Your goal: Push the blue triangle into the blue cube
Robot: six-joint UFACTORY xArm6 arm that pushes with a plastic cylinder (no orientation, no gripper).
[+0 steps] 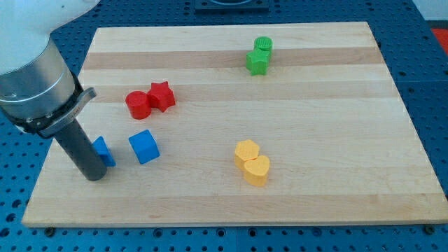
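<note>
The tool, a bare rod with nothing to clamp, rests its tip [93,176] against the blue triangle [103,150] from the view's left. The blue cube [144,147] sits just right on the surface [315,196], so a rightward push looks lined up.

The arm comprises a white upper housing, a brushed silver-grey cylindrical section, and a dark clamp band with a small projecting tab at its 3 o'clock side. Below extends a straight, dark grey rod ending at my tip [93,178].
</note>
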